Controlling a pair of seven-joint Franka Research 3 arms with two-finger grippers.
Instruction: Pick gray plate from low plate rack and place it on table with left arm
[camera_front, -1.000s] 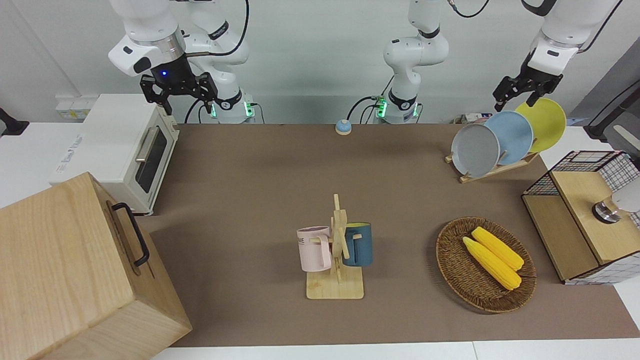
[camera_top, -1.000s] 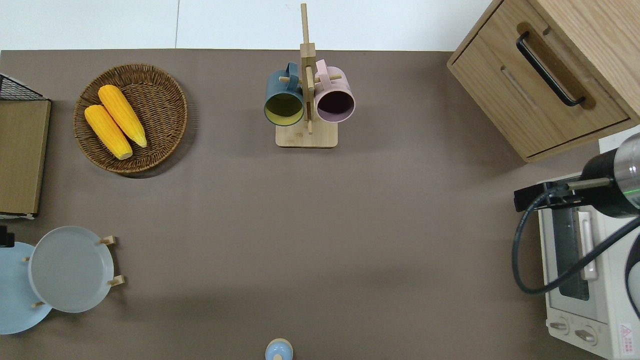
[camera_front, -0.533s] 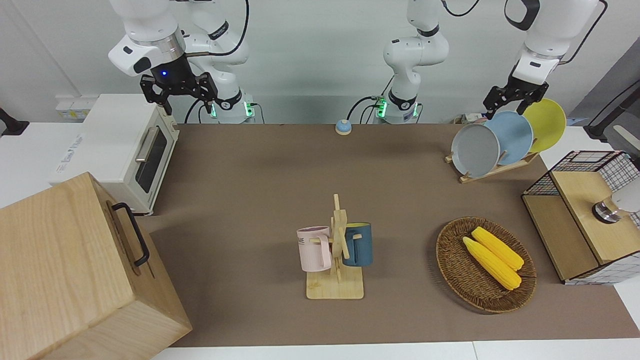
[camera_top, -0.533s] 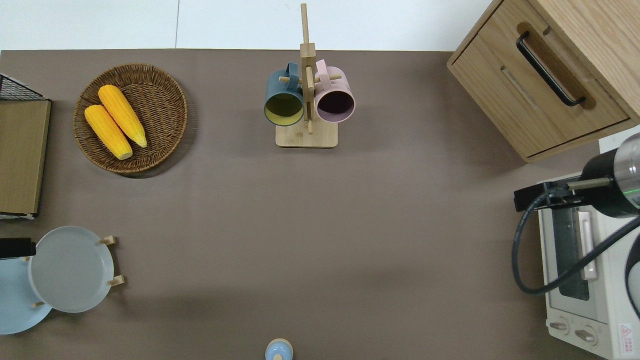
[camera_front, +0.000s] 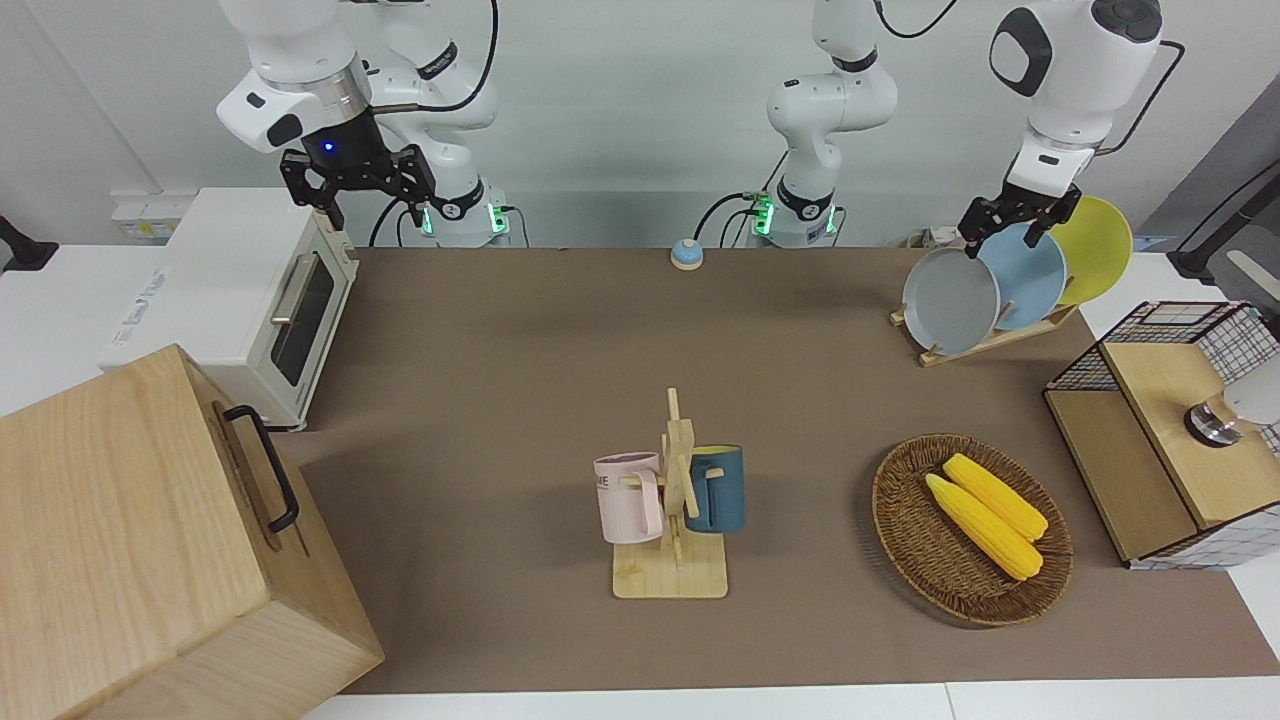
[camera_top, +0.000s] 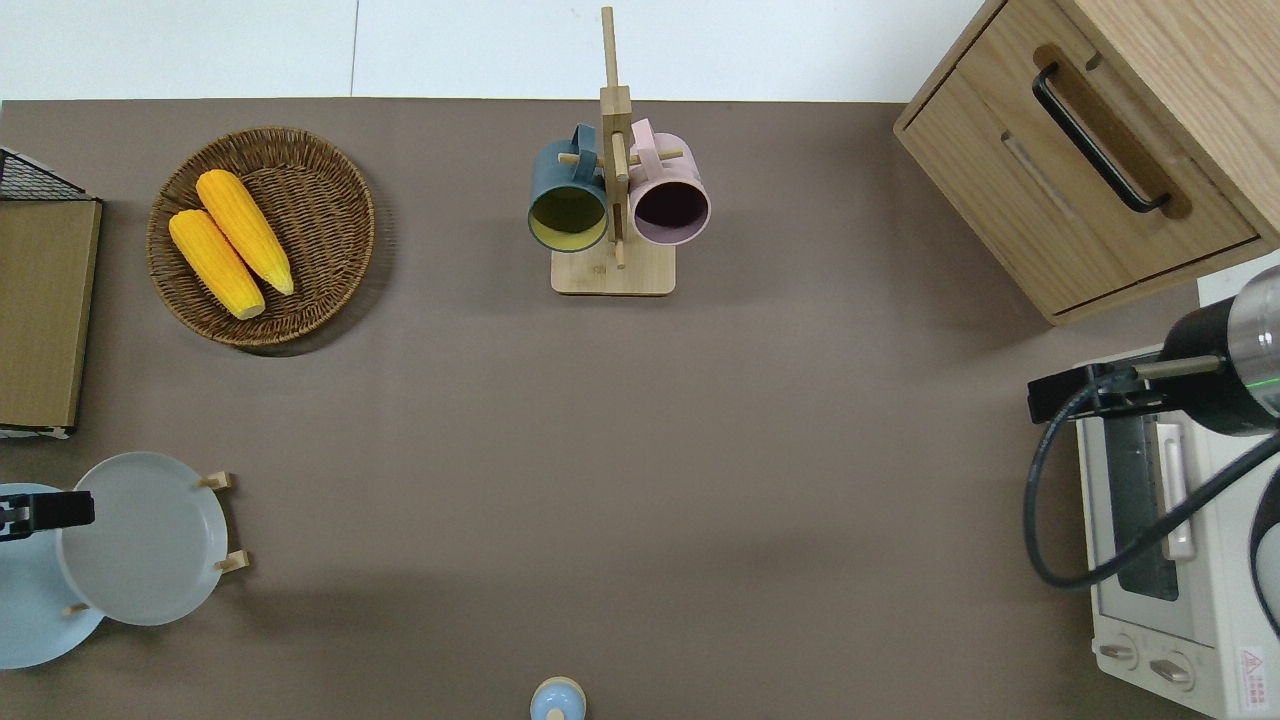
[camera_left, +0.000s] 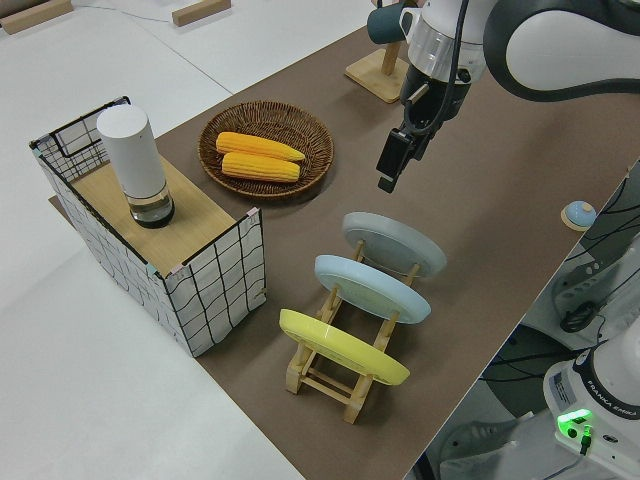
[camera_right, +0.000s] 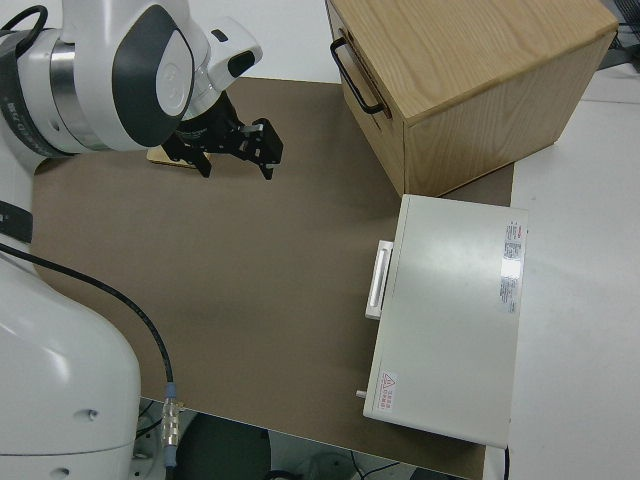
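Observation:
The gray plate (camera_front: 950, 300) leans in the low plate rack (camera_front: 990, 340) at the left arm's end of the table (camera_front: 520, 330), as the plate of the three nearest the table's middle. It also shows in the overhead view (camera_top: 150, 540) and the left side view (camera_left: 395, 245). My left gripper (camera_front: 1003, 230) is open and empty in the air, over the top rim of the gray plate and the sky-blue plate (camera_front: 1030, 275); the overhead view shows it (camera_top: 35, 512) at the gray plate's edge. My right arm is parked, its gripper (camera_front: 355, 195) open.
A yellow plate (camera_front: 1095, 245) stands in the rack beside the sky-blue one. A wicker basket (camera_front: 900, 500) holds two corn cobs. A wire-sided box (camera_front: 1170, 430), a mug stand (camera_front: 675, 500), a wooden cabinet (camera_front: 150, 530), a toaster oven (camera_front: 250, 290) and a small bell (camera_front: 686, 254) are around.
My left gripper has come down and moved from over the yellow plate toward the gray plate's top rim. The right arm and the plates have not moved.

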